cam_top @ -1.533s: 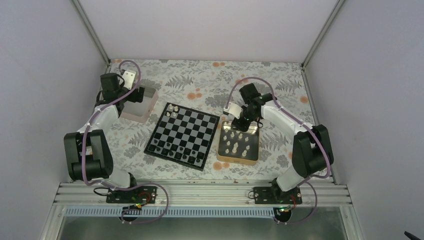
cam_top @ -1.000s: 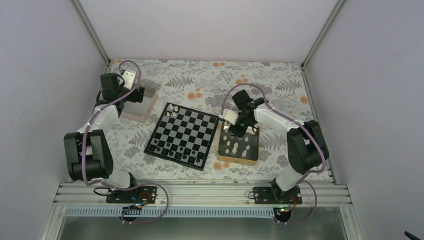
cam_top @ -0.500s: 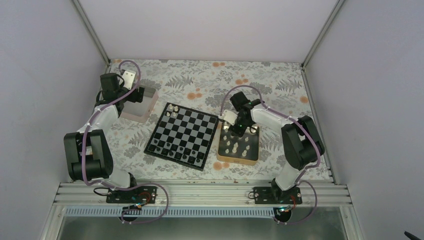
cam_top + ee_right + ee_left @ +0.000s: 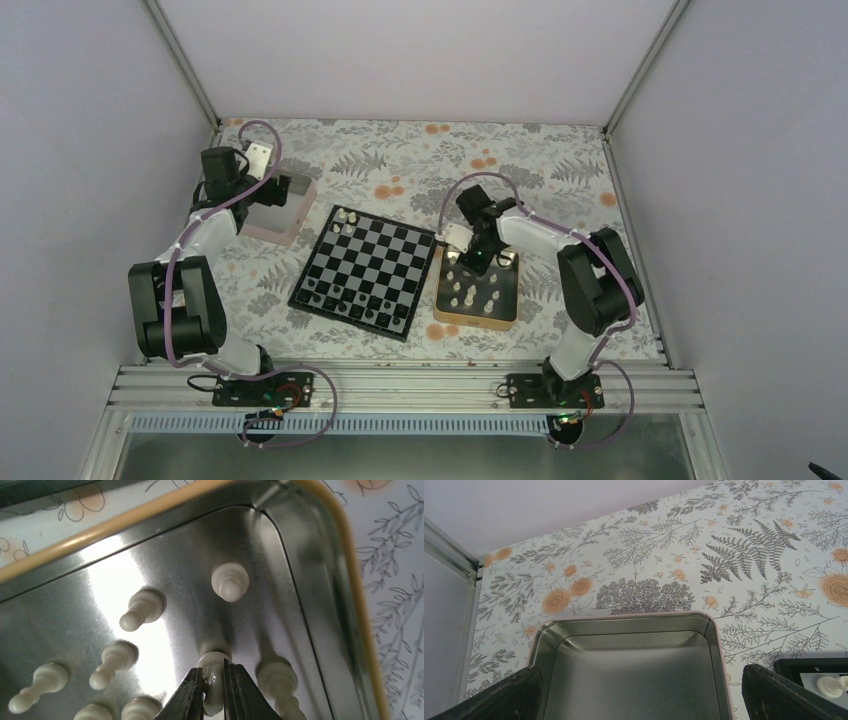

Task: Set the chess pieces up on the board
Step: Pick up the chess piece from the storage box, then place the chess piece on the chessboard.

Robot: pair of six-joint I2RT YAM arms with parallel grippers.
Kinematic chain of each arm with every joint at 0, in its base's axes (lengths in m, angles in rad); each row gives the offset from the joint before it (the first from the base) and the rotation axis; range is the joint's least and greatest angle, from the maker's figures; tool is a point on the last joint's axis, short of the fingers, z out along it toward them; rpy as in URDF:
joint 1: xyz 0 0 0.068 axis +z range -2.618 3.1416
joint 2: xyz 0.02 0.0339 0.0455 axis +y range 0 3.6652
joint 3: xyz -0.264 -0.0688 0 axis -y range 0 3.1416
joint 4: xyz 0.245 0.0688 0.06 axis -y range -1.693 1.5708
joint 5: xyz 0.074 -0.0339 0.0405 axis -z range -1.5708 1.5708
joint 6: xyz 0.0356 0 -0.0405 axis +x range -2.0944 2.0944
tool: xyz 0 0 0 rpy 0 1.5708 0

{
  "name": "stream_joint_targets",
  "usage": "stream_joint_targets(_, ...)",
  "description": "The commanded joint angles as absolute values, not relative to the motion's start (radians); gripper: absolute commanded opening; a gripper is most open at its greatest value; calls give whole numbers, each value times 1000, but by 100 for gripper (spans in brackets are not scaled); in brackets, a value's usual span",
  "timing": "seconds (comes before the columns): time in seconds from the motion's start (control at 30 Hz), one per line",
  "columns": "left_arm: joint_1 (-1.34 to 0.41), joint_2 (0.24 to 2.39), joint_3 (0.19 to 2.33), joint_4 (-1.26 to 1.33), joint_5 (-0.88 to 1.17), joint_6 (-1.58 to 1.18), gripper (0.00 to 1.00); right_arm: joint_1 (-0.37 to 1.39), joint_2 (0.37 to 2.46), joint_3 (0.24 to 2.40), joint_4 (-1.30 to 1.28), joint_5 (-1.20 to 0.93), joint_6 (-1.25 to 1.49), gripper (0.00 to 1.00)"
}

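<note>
One tiny white chess piece (image 4: 213,661), likely light and slippery, is pinched near its top between the right fingers (image 4: 191,694).

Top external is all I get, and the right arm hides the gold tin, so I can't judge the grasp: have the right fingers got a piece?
Observer: Yes. The right wrist view shows the right fingers pinched on one white piece inside the gold tin.
Operator: Is the left arm carrying anything?
Observer: No. The left wrist view shows the left fingers spread wide over the pinkish silver tin, with nothing between them.
</note>
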State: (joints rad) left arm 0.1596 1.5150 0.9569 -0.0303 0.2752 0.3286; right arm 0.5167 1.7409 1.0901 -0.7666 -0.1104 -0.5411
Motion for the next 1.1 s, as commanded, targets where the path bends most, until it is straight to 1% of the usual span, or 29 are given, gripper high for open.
stream_joint_targets(0.0,166,1514,953,-7,312,336,98,525,1688,1161,-857,-70,-540,4)
stream_joint_targets(0.17,166,1504,954,-16,328,340,98,526,1672,1293,-976,-114,-575,4)
stream_joint_targets(0.3,166,1504,965,-27,350,341,98,531,1707,1488,-1055,-180,-606,4)
stream_joint_targets(0.47,166,1507,970,-34,361,341,100,569,1867,1757,-1070,-244,-636,4)
stream_joint_targets(0.77,167,1503,977,-32,340,334,100,658,2235,2193,-1074,-251,-636,4)
stream_joint_targets(0.87,169,1503,975,-31,334,331,100,681,2309,2244,-1050,-237,-625,4)
stream_joint_targets(1.07,169,1517,972,-28,351,333,100,695,2344,2225,-1083,-195,-630,4)
